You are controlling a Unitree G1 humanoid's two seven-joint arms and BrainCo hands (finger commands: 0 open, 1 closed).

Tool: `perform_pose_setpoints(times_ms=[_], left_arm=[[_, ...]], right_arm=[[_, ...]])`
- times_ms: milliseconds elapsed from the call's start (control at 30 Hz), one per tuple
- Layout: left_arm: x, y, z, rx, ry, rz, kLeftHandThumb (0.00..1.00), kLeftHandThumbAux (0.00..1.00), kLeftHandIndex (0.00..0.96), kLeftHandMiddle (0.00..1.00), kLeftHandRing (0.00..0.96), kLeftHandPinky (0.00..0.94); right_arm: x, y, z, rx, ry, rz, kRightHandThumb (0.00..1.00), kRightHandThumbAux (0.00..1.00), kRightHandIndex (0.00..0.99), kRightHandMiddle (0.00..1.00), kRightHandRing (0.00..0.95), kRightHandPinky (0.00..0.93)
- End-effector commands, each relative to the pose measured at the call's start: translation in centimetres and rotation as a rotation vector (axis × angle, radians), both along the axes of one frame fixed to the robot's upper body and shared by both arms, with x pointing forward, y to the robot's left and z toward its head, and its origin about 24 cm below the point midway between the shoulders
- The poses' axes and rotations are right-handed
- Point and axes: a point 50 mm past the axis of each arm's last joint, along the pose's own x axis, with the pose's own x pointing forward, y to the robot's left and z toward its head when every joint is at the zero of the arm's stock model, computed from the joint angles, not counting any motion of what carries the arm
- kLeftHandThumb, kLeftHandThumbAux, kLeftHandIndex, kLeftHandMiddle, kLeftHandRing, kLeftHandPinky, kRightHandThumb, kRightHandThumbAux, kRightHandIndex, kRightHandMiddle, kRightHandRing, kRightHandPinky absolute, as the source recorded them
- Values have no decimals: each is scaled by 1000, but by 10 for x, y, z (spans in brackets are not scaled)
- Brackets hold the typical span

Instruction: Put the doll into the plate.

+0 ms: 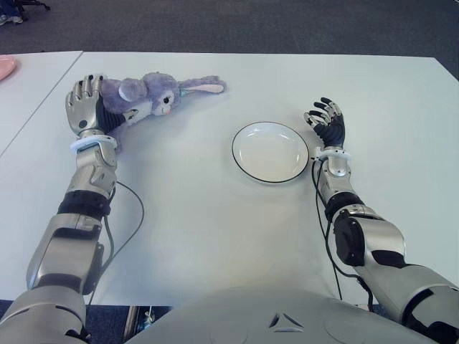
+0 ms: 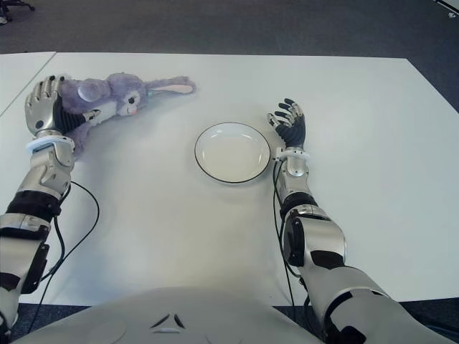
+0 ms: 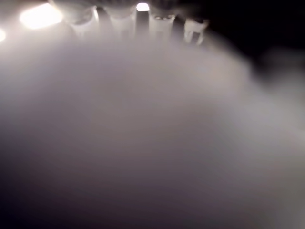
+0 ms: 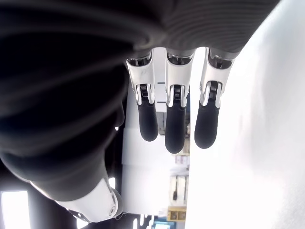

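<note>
The soft purple plush rabbit doll lies in the upper left of the left eye view on the white worktop, its pink-lined ears stretched toward the centre. The left hand is at the doll's body with its fingers laid against the plush; the left wrist view is filled with blurred fur, but the grasp is not closed. The round white plate with a dark rim sits empty at centre right, well apart from the doll. The right hand shows just right of the plate, fingers loosely spread, holding nothing. Judging from this, lifting, carrying and placing all remain.
</note>
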Motion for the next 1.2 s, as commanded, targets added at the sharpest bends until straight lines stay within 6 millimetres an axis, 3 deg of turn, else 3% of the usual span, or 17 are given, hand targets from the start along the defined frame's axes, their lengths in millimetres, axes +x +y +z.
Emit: perform_pose_setpoints(times_ms=[33,267,733,1000,1200], left_arm=[[-14,4,-23,-58,163,22,11,540,0,0,0,0],[-24,0,-31,-45,242,21,0,537,0,0,0,0],[-38,-28,-51,-52,369,-60,0,500,0,0,0,0],[-44,-62,-66,-111,465,-145,0,479,1,0,0,0],[-46,-63,-65,-151,501,-166,0,477,38,0,0,0]], right_arm=[[-81,5,-105,94,496,-38,363,861,184,249,288,341],[-80,3,-104,88,491,-45,381,869,188,256,304,386],[-80,-1,-103,82,483,-49,388,858,191,259,319,398],[-80,-2,-103,75,483,-59,396,850,202,262,327,408],[-81,-2,-103,73,485,-62,412,848,212,264,335,413]])
